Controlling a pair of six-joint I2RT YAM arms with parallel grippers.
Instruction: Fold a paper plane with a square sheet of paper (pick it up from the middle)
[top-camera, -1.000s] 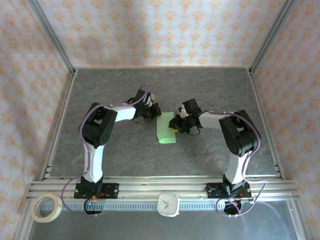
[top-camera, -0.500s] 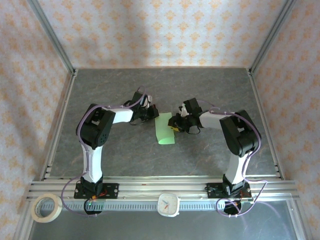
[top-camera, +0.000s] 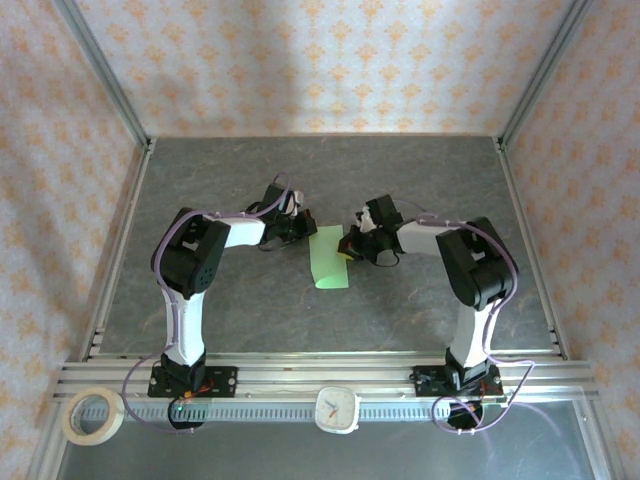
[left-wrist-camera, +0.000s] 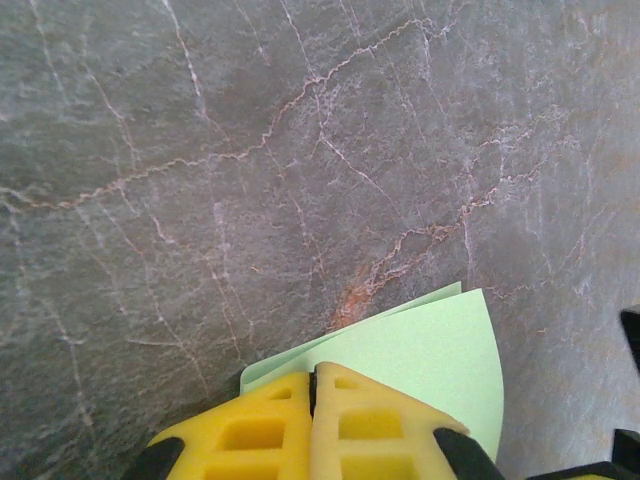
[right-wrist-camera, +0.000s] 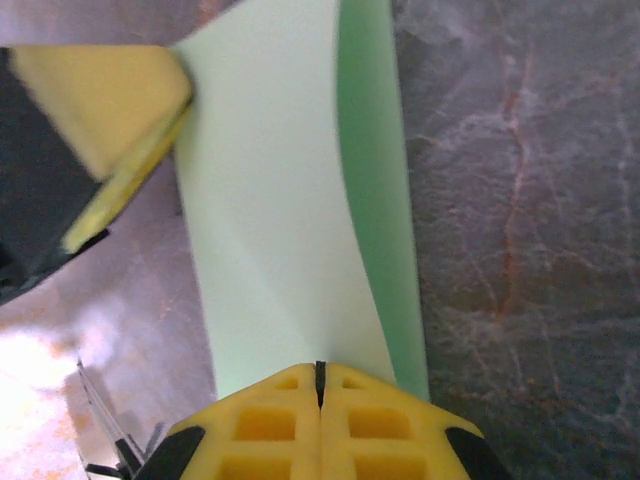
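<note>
both shut — left gripper (left-wrist-camera: 313, 372) and right gripper (right-wrist-camera: 320, 366) pinch the square sheet of paper (right-wrist-camera: 270, 200) between them mid-fold; flattening a crease looks next.

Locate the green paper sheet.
Top view: the green paper sheet lies centre-frame, its far end pinched from either side by the left pincer and the right pincer.

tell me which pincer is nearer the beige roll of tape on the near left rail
Left. The left pincer sits beyond and right of the beige tape roll; the right pincer lies farther right, across the pale green folded paper.
</note>
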